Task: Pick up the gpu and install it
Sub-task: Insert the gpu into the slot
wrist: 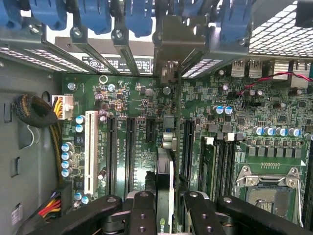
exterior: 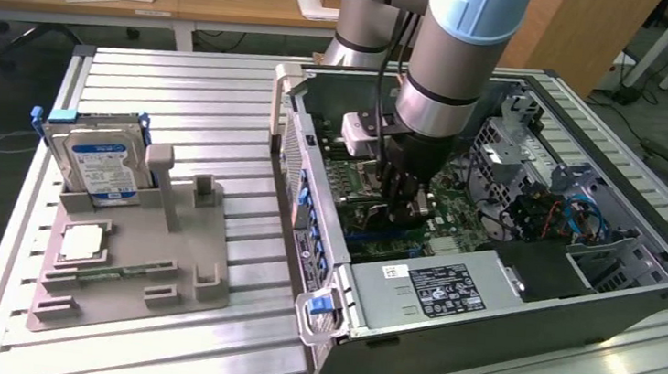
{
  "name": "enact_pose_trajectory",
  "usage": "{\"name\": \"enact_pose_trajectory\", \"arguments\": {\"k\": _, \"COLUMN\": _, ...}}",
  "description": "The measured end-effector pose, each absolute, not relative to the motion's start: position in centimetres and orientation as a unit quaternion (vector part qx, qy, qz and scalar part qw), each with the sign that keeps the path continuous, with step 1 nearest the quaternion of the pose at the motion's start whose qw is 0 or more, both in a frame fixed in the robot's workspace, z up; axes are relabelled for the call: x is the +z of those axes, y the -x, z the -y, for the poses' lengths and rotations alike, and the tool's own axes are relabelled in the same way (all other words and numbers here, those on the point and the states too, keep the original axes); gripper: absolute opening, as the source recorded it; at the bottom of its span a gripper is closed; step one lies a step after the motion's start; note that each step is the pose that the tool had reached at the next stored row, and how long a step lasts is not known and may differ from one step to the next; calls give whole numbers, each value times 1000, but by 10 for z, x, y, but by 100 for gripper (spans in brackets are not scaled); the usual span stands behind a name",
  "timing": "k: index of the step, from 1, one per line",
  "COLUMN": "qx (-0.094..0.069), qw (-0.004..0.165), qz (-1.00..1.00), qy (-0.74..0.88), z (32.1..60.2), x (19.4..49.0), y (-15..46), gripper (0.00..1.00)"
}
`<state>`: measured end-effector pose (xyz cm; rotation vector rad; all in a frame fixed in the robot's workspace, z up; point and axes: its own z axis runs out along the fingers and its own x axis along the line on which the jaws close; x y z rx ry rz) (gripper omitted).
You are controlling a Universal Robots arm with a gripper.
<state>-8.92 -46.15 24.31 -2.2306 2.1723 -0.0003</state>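
The gpu (wrist: 165, 196) is held edge-on, clamped in the end effector (wrist: 165, 208), above the motherboard (wrist: 137, 132) inside the case (exterior: 518, 315).

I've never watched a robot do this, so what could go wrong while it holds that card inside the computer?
The gpu, gripped edge-on by the gripper, hangs over the motherboard. If it sits slightly off the slot, pushing could bend it or scrape nearby parts. Its metal end could also catch on the case's rear brackets.
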Motion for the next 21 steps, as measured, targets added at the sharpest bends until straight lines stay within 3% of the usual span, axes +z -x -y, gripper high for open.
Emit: {"name": "enact_pose_trajectory", "arguments": {"k": 21, "qx": 0, "qw": 14, "qz": -698, "qy": 716, "z": 460, "x": 245, "y": 89, "gripper": 27}}
